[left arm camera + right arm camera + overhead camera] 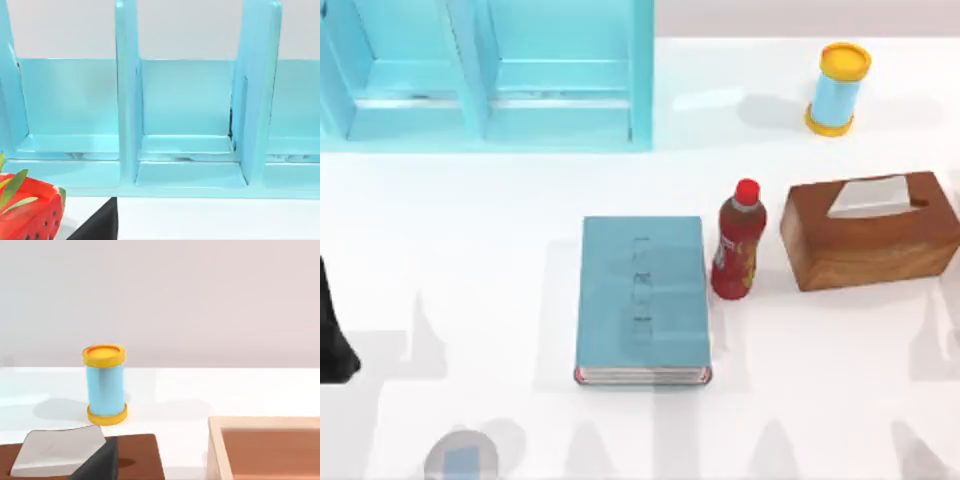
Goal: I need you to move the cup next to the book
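The book (642,298) is a thick teal-blue hardcover lying flat in the middle of the table, its white page edges with a reddish rim facing the front. The cup is partly in view at the front left. A black part of my left arm (332,340) sits at the table's left edge, well left of the book. In the left wrist view a dark tip of my left gripper (97,225) points at a light-blue rack. My right gripper (97,462) appears as a dark tip over a brown tissue box.
A light-blue rack (480,80) stands at the back left. A red bottle (738,240) stands just right of the book, then a wooden tissue box (870,230). A light-blue cylinder with yellow ends (838,88) stands back right. The pale grey round cup (462,458) lies front left.
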You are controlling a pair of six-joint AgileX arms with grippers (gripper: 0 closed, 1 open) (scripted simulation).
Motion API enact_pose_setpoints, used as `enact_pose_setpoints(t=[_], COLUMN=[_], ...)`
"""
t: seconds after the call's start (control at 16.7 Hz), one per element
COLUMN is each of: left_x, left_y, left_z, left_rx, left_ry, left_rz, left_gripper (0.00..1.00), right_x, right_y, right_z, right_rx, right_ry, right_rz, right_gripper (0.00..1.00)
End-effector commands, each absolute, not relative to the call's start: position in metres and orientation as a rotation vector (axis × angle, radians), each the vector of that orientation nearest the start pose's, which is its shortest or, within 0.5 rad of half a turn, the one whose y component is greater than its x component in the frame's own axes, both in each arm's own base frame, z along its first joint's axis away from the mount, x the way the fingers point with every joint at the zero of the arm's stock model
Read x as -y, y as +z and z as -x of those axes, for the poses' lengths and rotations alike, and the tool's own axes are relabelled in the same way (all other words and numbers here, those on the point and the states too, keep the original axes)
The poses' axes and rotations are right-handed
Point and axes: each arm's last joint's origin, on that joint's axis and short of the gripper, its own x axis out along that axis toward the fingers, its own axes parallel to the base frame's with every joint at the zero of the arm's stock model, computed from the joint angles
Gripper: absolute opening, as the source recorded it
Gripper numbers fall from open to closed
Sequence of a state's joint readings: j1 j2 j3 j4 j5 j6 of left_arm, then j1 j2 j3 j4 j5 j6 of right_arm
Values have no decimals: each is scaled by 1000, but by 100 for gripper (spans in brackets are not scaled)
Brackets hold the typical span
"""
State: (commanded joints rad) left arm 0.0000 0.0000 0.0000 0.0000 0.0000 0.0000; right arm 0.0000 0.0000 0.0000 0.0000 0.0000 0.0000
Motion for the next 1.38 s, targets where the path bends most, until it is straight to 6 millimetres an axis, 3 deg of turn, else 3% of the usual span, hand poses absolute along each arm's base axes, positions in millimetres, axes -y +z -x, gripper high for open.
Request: enact_pose_setpoints(t=[0.18,0.36,0.66,0.9,1.14,1.38], left_x=[1,-4,-19,-39,-71,-111], left_y=[162,182,245,293,316,310], left_z=[-105,-103,-101,-112,-139,-168], left_rx=[-3,-28,-183,-467,-834,-1120], left_ry=[6,56,183,194,1,-360], left_rz=[-9,-98,-449,-840,-1162,-1296], left_gripper=[100,100,100,100,100,100], right_x=[1,1,1,1,1,1], right_y=[160,160,160,160,160,160], right_z=[-106,-106,-106,-106,-106,-106], right_rx=[0,0,0,0,0,0], right_ry=[0,0,0,0,0,0], right_rz=[0,0,0,0,0,0], right_gripper=[100,100,100,100,100,100])
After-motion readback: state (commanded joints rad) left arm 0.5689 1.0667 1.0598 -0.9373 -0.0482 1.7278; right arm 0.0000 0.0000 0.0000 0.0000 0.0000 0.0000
